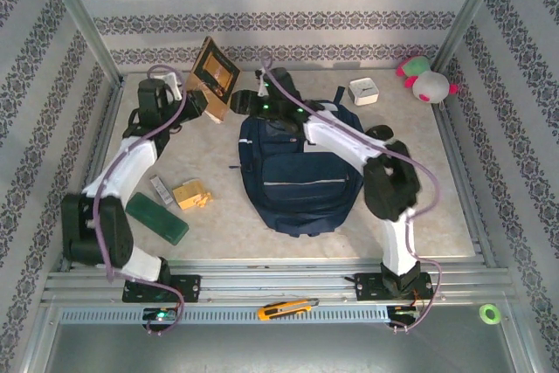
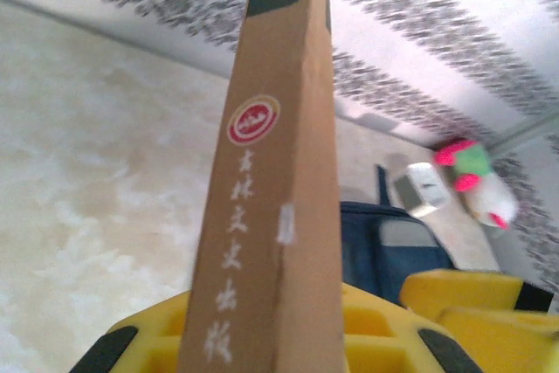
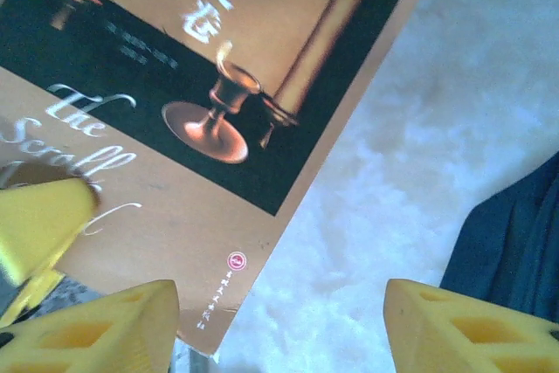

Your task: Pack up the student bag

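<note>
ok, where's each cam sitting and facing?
Top external: above and behind, looking down on the table; left arm, right arm, student bag, book.
Left wrist: on the left gripper, looking along the book's spine toward the plush toy.
Right wrist: on the right gripper, facing the book's cover.
Shared: book and student bag in all three.

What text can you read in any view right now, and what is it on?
"The Scroll": white script on the book cover, right wrist view.
"吉林文史出版": white characters down the book's spine, left wrist view, slightly blurred.
Large pale characters on the cover, right wrist view: top one cropped, then "皮卷".
Red round logo and the tiny print beside it: too small to read.
</note>
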Available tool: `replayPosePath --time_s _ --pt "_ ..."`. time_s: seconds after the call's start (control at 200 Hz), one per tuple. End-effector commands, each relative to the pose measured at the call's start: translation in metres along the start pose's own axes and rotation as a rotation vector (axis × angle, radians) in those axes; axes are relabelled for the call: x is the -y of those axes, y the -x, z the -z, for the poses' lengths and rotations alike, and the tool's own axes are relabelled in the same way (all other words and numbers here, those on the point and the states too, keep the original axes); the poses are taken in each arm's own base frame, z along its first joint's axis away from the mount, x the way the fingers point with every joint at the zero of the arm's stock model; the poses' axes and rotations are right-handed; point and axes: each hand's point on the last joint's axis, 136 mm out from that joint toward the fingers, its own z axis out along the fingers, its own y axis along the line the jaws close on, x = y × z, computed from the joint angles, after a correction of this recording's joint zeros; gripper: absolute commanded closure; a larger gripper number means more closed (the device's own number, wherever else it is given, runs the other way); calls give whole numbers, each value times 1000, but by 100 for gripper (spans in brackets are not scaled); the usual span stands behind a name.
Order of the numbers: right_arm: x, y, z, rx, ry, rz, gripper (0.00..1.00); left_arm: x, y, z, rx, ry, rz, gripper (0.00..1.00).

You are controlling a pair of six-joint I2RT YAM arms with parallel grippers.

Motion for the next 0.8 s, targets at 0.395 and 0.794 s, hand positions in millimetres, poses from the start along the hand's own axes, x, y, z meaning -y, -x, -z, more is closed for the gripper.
replayPosePath --time_s 0.395,0.794 --pt "-78 -17 177 321 396 78 2 169 -2 154 239 -667 -39 100" --pt "-125 -25 198 322 654 31 2 215 -14 198 224 -902 -18 100"
